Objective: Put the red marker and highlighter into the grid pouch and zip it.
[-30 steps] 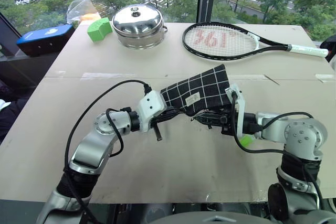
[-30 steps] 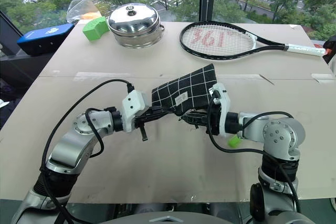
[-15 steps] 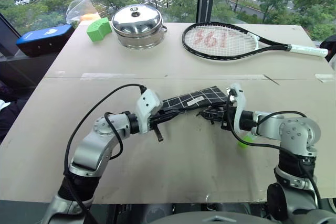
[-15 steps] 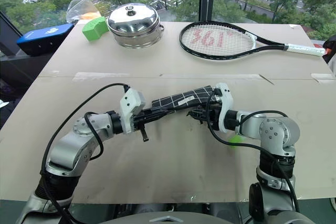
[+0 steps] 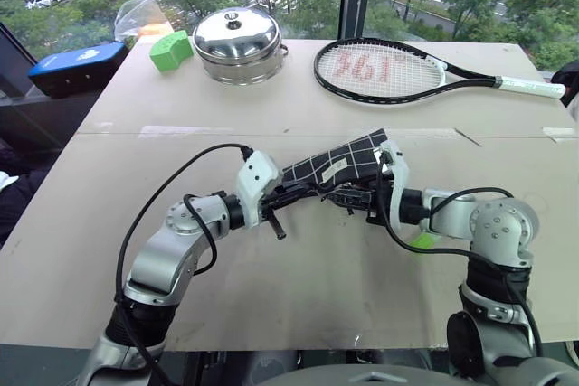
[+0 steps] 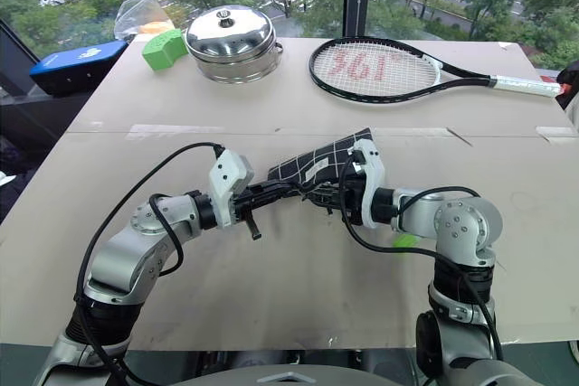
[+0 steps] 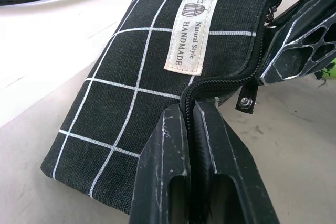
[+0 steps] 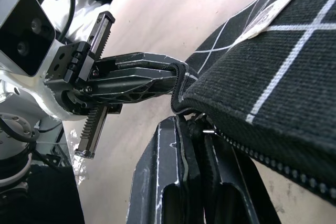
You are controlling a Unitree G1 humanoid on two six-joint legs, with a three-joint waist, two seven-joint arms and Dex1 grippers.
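Note:
Both grippers hold the grid pouch [image 5: 348, 162] in the air over the middle of the table, its white label [image 7: 190, 30] facing up. My left gripper [image 5: 288, 194] is shut on the pouch's zipper edge at its near end [image 7: 189, 111]. From the other side, my right gripper [image 5: 351, 196] is shut on the zipper's pull tab, at the slider [image 8: 191, 124]. The tab's black end hangs beside the right fingers. The lime-green highlighter [image 5: 423, 241] lies on the table under my right forearm, mostly hidden. The red marker is out of view.
At the back of the table lie a tennis racket [image 5: 389, 70], a steel pot with lid [image 5: 240, 42], a green block [image 5: 170, 50] and a plastic bag [image 5: 140, 15]. A blue case [image 5: 77, 65] sits off the table's left corner.
The pouch dropped from a steep tilt to almost flat, then tipped partly up again. My right gripper has slid a little left along the zipper edge toward the left gripper.

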